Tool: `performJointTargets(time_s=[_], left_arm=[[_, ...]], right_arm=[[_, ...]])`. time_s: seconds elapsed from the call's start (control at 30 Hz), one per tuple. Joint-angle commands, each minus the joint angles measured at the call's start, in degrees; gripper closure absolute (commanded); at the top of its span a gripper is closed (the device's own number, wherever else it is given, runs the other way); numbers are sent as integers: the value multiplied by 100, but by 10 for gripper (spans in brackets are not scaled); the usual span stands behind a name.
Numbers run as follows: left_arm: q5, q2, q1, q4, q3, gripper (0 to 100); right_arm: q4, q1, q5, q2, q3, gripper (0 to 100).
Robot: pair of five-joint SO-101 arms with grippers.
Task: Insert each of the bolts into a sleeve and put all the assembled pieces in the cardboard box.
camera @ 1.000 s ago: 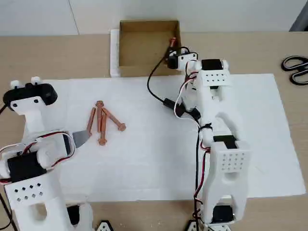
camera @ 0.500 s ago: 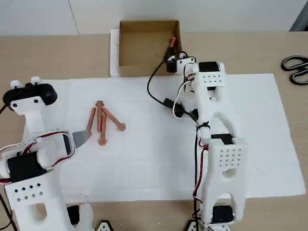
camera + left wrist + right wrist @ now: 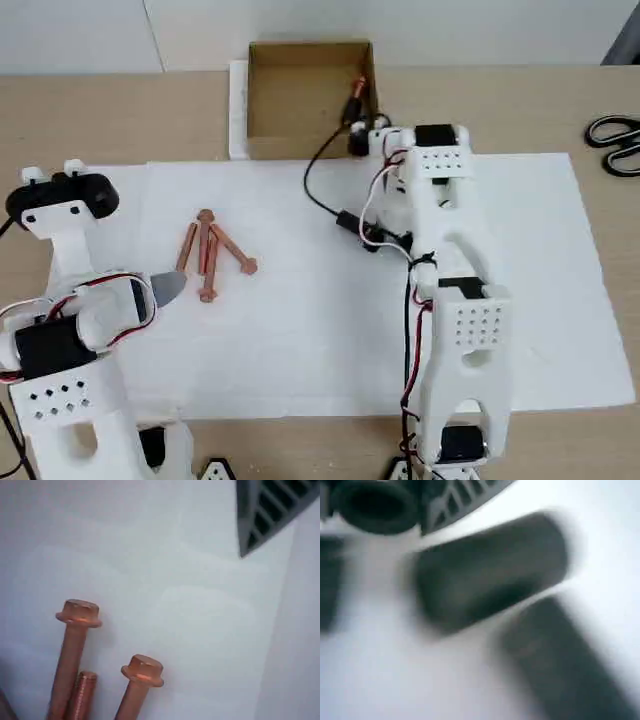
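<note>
Now the right claw (image 3: 356, 108), clenching a black sleeve, has edged toward the cardboard box (image 3: 295, 100).

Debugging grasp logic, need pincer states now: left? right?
Left pincer: cannot be told; it hangs beside the copper bolts.
Right pincer: cannot be told; it is over the white sheet.

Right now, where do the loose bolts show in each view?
High view: loose bolts clustered on the white sheet, left of centre.
Left wrist view: two flanged heads side by side on that sheet.
Right wrist view: no loose bolts, only blurred dark cylinders on white.
Shared landmark: the white sheet.
</note>
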Motion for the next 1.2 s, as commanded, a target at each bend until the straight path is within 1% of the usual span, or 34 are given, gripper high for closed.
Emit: performJointTargets(time_s=[0.0,0.2,0.37,0.5,0.67,0.77,0.87,1.07,1.17], left_arm=[[35,-35,-35,9,-40,679],[35,-18,-35,9,-66,679],[-9,202,-9,0,-101,679],[-273,1248,0,18,-567,679],[-369,2796,0,-70,-1631,680],[-659,3587,0,-229,-2167,680],[-730,4246,26,-264,-2571,680],[-712,5187,651,-264,-3143,682],[-695,5521,967,-422,-3336,711]], right_arm=[[277,22,26,-848,-114,995],[453,31,-9,-1543,-79,995],[497,31,-352,-2000,35,995],[488,-4,-396,-2527,598,995],[470,31,-440,-3204,1213,995],[470,31,-440,-3503,1451,995],[470,31,-440,-3679,1574,995],[470,31,-448,-3723,1618,995],[470,31,-457,-3723,1618,995]])
